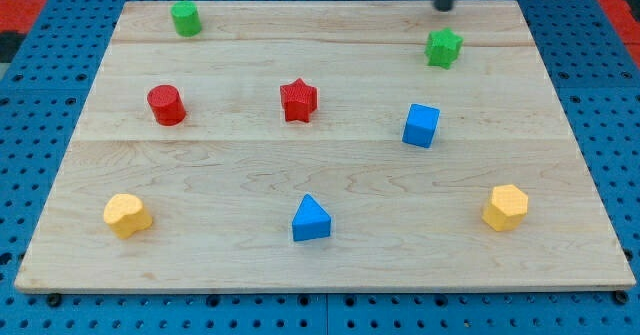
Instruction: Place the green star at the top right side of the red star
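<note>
The green star [443, 47] lies near the view's top right on the wooden board [320, 255]. The red star [298, 100] lies left of it and a little lower, near the board's middle top. My tip [443, 6] is at the board's top edge, just above the green star, with a small gap between them. The rod comes in from the view's top.
A green cylinder [185, 19] is at the top left. A red cylinder [166, 105] is left of the red star. A blue cube [421, 125] is below the green star. A blue triangle [310, 219] and two yellow blocks [127, 215] [505, 207] lie along the bottom.
</note>
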Tool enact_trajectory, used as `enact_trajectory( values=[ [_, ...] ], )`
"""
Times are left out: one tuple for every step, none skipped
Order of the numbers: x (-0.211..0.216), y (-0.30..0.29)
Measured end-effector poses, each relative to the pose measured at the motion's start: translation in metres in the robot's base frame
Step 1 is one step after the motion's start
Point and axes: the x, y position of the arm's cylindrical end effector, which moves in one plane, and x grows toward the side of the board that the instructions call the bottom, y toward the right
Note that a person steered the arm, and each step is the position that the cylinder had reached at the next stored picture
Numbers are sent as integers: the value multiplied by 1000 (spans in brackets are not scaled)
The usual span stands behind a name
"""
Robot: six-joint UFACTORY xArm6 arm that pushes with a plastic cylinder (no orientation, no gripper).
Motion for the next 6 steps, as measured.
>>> enact_trajectory(
  values=[
    [53, 54],
    [85, 3],
    [85, -28],
    [72, -30],
    [66, -30],
    [67, -30]
  ],
)
